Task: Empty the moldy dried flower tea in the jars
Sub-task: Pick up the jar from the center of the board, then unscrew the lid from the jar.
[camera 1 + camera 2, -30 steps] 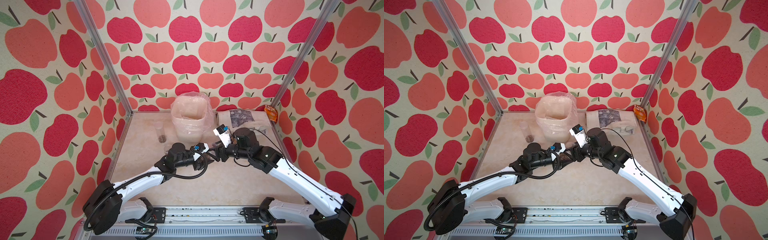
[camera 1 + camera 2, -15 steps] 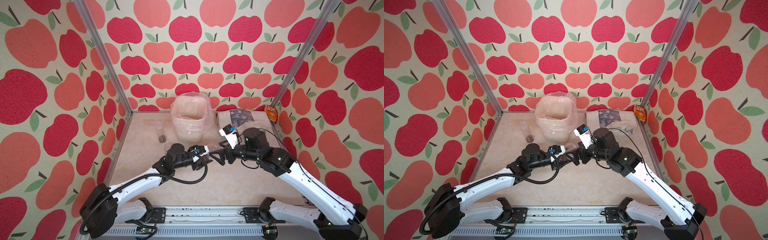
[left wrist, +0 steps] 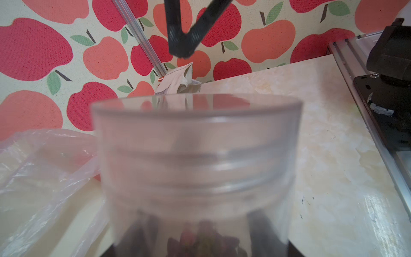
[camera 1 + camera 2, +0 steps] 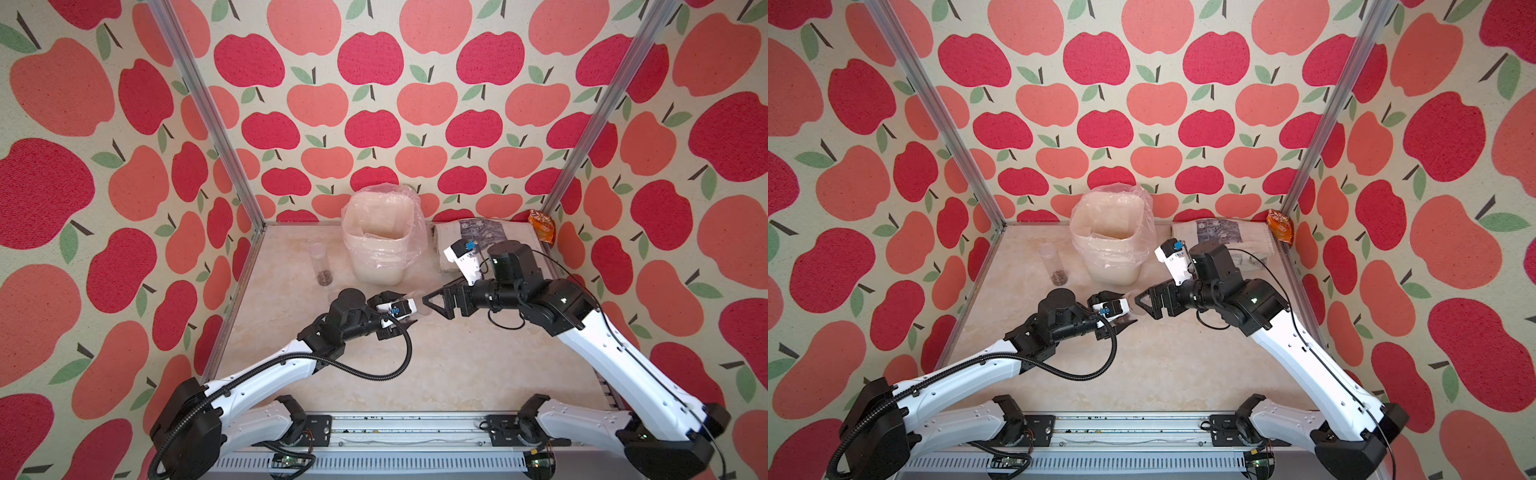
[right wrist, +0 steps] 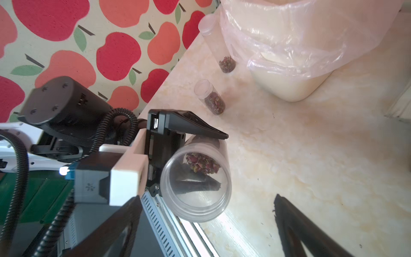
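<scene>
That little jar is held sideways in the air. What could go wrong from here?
1. The left fingers hold the jar on its side above the table, not over the bin. If its lid comes off here, the tea would likely spill on the table.
2. The right fingers stand open, apart from the jar; closing in off-centre could knock it askew.
3. Two other jars stand near the bin; a swing toward it might topple them.
</scene>
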You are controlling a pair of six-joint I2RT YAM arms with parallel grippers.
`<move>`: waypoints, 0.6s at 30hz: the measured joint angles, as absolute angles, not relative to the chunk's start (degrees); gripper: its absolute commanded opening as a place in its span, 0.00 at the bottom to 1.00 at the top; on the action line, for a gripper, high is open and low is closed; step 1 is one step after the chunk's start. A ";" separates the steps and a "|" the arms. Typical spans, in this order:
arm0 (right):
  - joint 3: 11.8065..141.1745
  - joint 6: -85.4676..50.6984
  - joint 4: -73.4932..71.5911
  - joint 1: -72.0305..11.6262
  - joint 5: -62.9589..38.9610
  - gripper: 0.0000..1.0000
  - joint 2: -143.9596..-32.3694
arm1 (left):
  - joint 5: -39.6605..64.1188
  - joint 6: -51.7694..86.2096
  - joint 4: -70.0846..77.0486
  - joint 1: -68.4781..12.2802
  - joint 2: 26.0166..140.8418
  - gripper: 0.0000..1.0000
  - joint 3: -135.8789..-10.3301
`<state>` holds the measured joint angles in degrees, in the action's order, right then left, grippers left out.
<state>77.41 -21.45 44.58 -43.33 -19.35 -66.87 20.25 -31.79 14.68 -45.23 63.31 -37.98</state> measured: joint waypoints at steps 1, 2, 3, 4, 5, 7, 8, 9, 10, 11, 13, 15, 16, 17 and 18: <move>77.41 -21.67 44.91 -43.38 -19.79 0.94 -67.61 | 20.08 -32.14 14.63 -45.23 62.96 0.34 -37.98; 77.41 -21.98 45.08 -43.51 -20.21 0.93 -68.18 | 19.86 -32.53 14.66 -45.23 62.54 0.34 -37.98; 77.41 -22.15 45.15 -43.62 -20.51 0.93 -68.49 | 19.84 -32.71 14.61 -45.23 62.22 0.34 -37.98; 77.41 -22.28 45.15 -43.83 -20.71 0.92 -68.73 | 19.81 -32.82 14.63 -45.23 61.98 0.34 -37.98; 77.41 -22.48 45.12 -43.99 -20.97 0.92 -68.93 | 19.79 -32.97 14.61 -45.23 61.82 0.34 -37.98; 77.41 -22.65 45.10 -44.27 -21.52 0.92 -69.14 | 19.68 -32.99 14.57 -45.23 61.80 0.34 -37.98; 77.41 -22.68 45.06 -44.60 -21.76 0.92 -69.25 | 19.66 -33.01 14.39 -45.23 61.80 0.34 -37.98; 77.41 -22.68 45.04 -44.69 -21.87 0.92 -69.36 | 19.66 -33.01 14.31 -45.23 61.80 0.34 -37.98; 77.41 -22.68 44.95 -44.97 -22.02 0.92 -69.47 | 19.66 -33.01 14.26 -45.23 61.80 0.33 -37.95; 77.41 -22.68 44.84 -45.25 -22.06 0.90 -69.67 | 19.66 -33.01 14.13 -45.23 61.80 0.33 -37.98; 77.41 -22.72 44.66 -45.84 -22.20 0.85 -70.00 | 19.66 -33.01 13.78 -45.23 61.82 0.33 -37.98; 77.43 -22.63 44.69 -46.39 -22.15 0.81 -70.50 | 19.68 -32.99 13.41 -45.23 61.82 0.33 -37.98; 77.45 -22.63 44.73 -46.63 -22.06 0.78 -70.87 | 19.68 -32.99 13.21 -45.23 61.82 0.33 -37.98; 77.54 -22.50 44.73 -46.89 -22.00 0.73 -71.24 | 19.68 -32.97 12.91 -45.23 61.82 0.32 -37.98; 77.67 -22.33 44.75 -47.03 -21.98 0.69 -71.59 | 19.68 -32.95 12.47 -45.23 61.89 0.32 -37.98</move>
